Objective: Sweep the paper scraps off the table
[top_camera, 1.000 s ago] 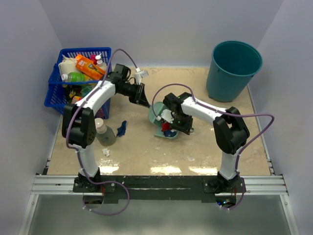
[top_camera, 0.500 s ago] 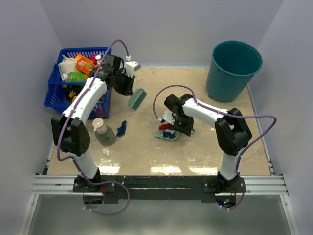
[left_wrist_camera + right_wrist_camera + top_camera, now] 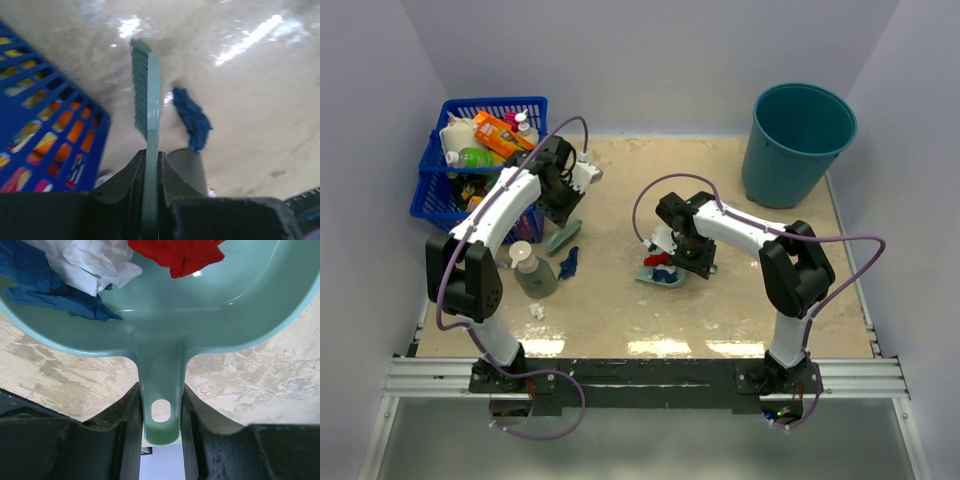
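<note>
Table [image 3: 760, 300], mottled beige, carries small white paper scrap [image 3: 536, 311] near front left and navy paper scrap [image 3: 569, 262] farther in, beside teal hand brush [image 3: 147, 95] pinched tight by left gripper [image 3: 150, 167]. Handle of pale teal plastic dustpan [image 3: 230, 300] sits clamped in right gripper [image 3: 160, 412]; white, blue and red scraps [image 3: 95, 265] lie inside. Far left, blue plastic basket [image 3: 432, 195] holds bottles; teal round bucket [image 3: 798, 150] far right.

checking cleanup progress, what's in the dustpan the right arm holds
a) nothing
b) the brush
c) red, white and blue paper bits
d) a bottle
c: the right wrist view shows red, white and blue paper scraps lying inside the dustpan, with its handle clamped in the right gripper.
</note>
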Controlling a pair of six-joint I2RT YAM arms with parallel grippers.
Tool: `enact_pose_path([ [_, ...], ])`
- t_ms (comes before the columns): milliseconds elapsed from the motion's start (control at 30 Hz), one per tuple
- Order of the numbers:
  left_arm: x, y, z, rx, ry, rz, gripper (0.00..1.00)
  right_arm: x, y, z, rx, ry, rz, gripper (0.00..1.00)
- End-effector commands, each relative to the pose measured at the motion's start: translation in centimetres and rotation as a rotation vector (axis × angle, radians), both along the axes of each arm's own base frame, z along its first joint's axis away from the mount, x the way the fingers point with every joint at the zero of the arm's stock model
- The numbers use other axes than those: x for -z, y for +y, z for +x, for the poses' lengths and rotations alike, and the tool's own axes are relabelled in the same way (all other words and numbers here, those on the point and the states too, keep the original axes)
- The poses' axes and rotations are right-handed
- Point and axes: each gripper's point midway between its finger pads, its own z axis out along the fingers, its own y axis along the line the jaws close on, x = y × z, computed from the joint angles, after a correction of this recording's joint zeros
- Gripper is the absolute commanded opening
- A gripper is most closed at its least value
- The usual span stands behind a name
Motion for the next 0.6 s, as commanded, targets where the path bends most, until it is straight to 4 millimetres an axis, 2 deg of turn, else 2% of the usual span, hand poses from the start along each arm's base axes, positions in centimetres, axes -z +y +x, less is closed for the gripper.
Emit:
enact_pose_path([
  [0, 0.3, -5.9, -5.1, 0.151, 0.218, -0.280, 0.00, -1.0, 0.2, 0.1, -0.009, -0.021, 0.014, 0.00],
  [67, -0.4, -9.6, -6.7, 0.214, 0.290, -0.483, 0.00, -1.1, -0.2, 0.1, -0.023, -0.028, -0.003, 0.00],
  [100, -0.7, -11.0, -6.7, 0.242, 0.289, -0.531, 0.00, -1.2, -0.4, -0.2, -0.038, -0.025, -0.005, 0.00],
  [167, -1.0, -13.3, -6.9, 0.258, 0.319, -0.593, 0.00, -1.3, -0.9, -0.5, -0.062, -0.024, -0.024, 0.00],
  [233, -1.4, -14.3, -6.1, 0.270, 0.307, -0.613, 0.00, -1.3, -2.0, -1.1, -0.093, -0.021, -0.048, 0.00],
  [267, -1.8, -14.6, -5.1, 0.269, 0.281, -0.612, 0.00, -1.0, -2.8, -1.6, -0.106, -0.019, -0.074, 0.00],
  [333, -2.4, -14.5, -3.7, 0.267, 0.227, -0.589, 0.00, -1.4, -3.5, -2.0, -0.141, -0.022, -0.078, 0.00],
  [400, -3.8, -14.2, -2.3, 0.265, 0.155, -0.572, 0.00, -1.2, -4.1, -3.2, -0.171, 0.015, -0.080, 0.00],
  [467, -5.1, -13.6, -1.9, 0.265, 0.109, -0.569, 0.00, -1.5, -4.5, -4.0, -0.191, 0.026, -0.073, 0.00],
  [533, -6.1, -12.8, -2.6, 0.301, 0.084, -0.556, 0.00, -1.8, -4.8, -4.2, -0.216, 0.018, -0.070, 0.00],
  [567, -6.0, -12.2, -3.3, 0.316, 0.093, -0.552, 0.00, -2.0, -5.0, -4.3, -0.224, 0.003, -0.064, 0.00],
])
